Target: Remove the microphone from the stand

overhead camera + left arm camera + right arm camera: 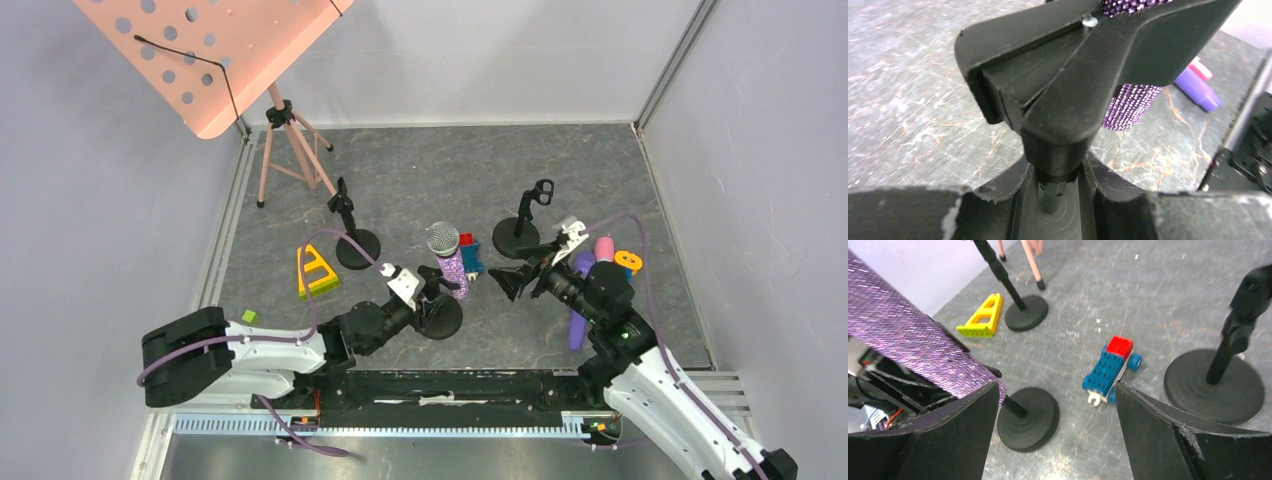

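The microphone (pixel 446 256) has a purple glitter body and a silver mesh head. It stands tilted in the clip of a black stand with a round base (pixel 441 316) at the table's middle. My left gripper (pixel 428 291) is shut on the stand's pole high up; in the left wrist view its gripper (pixel 1055 172) has a finger on each side of the pole, under the clip (pixel 1063 75), with the microphone (pixel 1130 106) behind. My right gripper (pixel 507 283) is open and empty, just right of the microphone. In the right wrist view its gripper (pixel 1056 390) has the left finger next to the microphone (pixel 908 345), above the base (pixel 1028 417).
A blue and red toy brick car (pixel 1110 367) lies beside the stand. Two empty microphone stands (pixel 355 245) (pixel 520 233) stand behind. A yellow brick (pixel 316 272), a pink music stand (pixel 215 50), and purple, pink and orange objects (pixel 582 300) at the right are also on the table.
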`<state>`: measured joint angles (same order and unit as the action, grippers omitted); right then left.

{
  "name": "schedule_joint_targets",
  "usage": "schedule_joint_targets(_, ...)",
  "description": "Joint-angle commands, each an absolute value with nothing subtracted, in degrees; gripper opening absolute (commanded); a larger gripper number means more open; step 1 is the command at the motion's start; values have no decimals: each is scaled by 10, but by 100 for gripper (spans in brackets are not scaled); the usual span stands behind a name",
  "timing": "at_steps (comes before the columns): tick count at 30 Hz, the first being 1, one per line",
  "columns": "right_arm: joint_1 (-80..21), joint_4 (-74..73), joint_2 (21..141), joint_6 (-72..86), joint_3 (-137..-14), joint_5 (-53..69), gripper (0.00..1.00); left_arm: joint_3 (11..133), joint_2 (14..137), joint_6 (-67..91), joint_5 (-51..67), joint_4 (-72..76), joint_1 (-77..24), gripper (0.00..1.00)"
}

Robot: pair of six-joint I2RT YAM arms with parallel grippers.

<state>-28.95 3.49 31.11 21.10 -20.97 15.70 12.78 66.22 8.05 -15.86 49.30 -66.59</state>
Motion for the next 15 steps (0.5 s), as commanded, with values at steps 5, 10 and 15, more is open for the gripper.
schedule_joint_targets(5, -314, 24, 289, 162, -240, 150, 90, 189, 746, 121, -500, 520, -755, 2)
schedule_joint_targets(10, -346, 64, 263, 149, -219, 111, 90, 227, 784, 138, -515, 483, -759, 3)
schedule_joint_targets(15, -368, 93, 275, 158, -211, 92, 90, 222, 783, 143, -496, 479, -759, 19)
